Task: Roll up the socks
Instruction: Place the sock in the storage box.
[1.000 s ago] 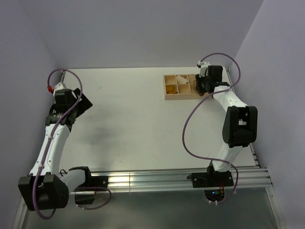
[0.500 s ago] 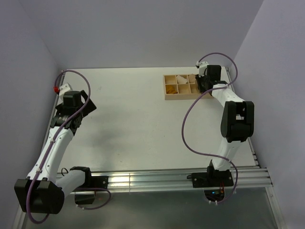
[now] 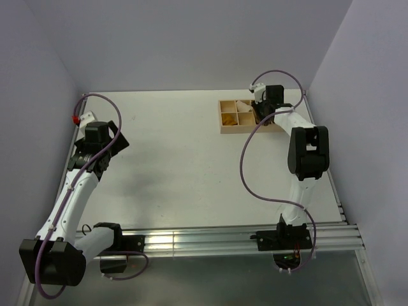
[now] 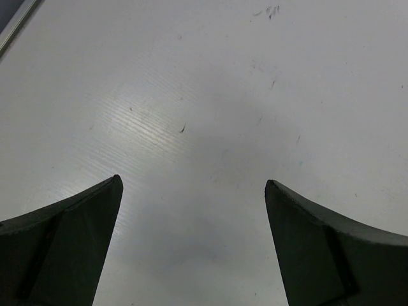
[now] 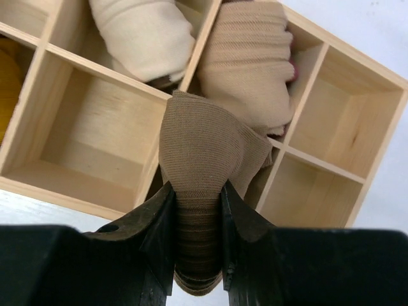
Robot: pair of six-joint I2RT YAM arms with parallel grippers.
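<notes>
Near the left edge, the left hand (image 4: 192, 185) is being held wide over the counter (image 4: 204, 76), well apart from the work. At the far right corner, the tan sock (image 5: 204, 146) is being pinched by its dark cuff in the right hand (image 5: 196, 191), its length pointing away over the wooden box (image 5: 105, 73), beside a cream bundle (image 5: 143, 32).

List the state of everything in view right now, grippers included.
right gripper: shut on the tan-brown sock.
tan-brown sock: bunched, held over the wooden box.
left gripper: open, holding nothing, over the table.
mustard sock: in an end compartment, mostly out of frame.
cream bundle: rolled, in a compartment.
ribbed beige bundle: rolled, in the next compartment.
wooden box: several compartments empty.
</notes>
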